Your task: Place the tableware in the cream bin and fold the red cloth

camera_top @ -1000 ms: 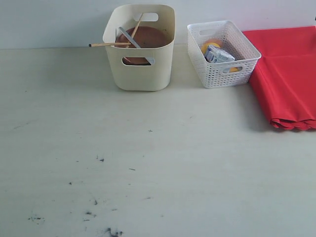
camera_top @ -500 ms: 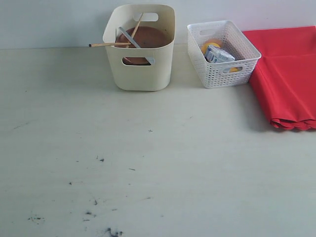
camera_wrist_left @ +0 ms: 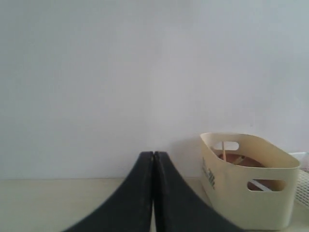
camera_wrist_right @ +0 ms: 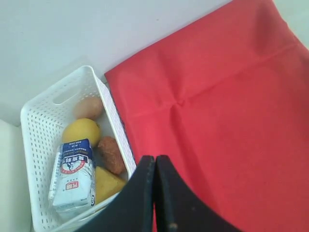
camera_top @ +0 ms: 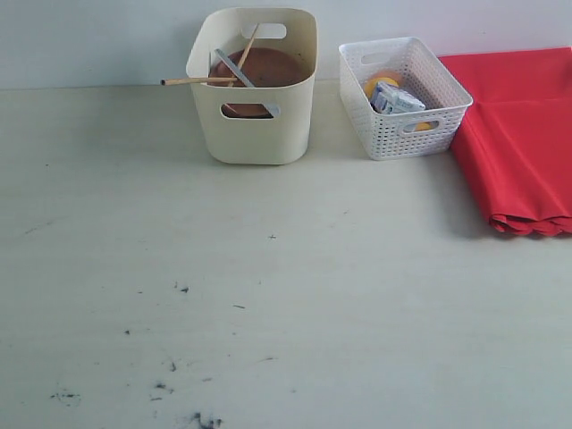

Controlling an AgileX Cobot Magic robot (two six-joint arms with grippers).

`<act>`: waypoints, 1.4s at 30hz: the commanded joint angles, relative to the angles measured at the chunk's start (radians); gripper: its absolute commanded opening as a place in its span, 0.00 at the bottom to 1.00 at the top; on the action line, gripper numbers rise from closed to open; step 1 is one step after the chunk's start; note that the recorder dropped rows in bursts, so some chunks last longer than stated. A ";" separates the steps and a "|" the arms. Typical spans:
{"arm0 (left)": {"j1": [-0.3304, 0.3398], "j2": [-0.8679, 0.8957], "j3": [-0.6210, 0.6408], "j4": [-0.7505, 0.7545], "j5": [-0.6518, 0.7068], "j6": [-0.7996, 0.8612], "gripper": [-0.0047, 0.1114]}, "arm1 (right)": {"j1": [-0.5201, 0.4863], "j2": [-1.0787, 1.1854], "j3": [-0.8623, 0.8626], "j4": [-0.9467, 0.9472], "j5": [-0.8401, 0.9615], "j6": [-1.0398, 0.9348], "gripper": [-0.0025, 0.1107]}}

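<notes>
The left hand is closed, its two dark fingers pressed flat together with nothing between them. It sits high over the counter, pointing at a bare pale wall. The bin stands ahead of this hand and off to one side, well apart from the fingertips. It rests upright on the counter with one oval handle cut-out facing the hand.

Inside the bin the plate leans tilted against the far wall. The knife lies slanted across the plate. Of the chopsticks, one rests on the rim and sticks out past the bin's side, away from the basket. The other stands steeply against the plate.

The right hand is also closed and empty, fingers touching along their length. It hangs above the cloth, whose red fabric lies directly beneath and beyond the tips, crossed by fold creases. The cloth lies flat on the counter, its edge touching the basket. That basket sits just beside the right hand's tips and holds a carton, a lemon, an egg and a small brown item I cannot identify.

The exterior view shows neither hand.
</notes>
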 commanded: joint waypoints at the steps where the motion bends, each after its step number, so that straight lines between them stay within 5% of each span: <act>1: 0.047 -0.006 0.025 -0.008 -0.060 0.004 0.06 | 0.003 -0.006 0.008 0.004 -0.011 -0.010 0.02; 14: 0.028 -0.006 0.025 -0.008 0.160 0.006 0.06 | 0.003 -0.006 0.008 0.004 -0.011 -0.010 0.02; 42: 0.030 -0.006 0.025 -0.008 0.167 0.006 0.06 | 0.003 -0.006 0.008 0.004 -0.011 -0.010 0.02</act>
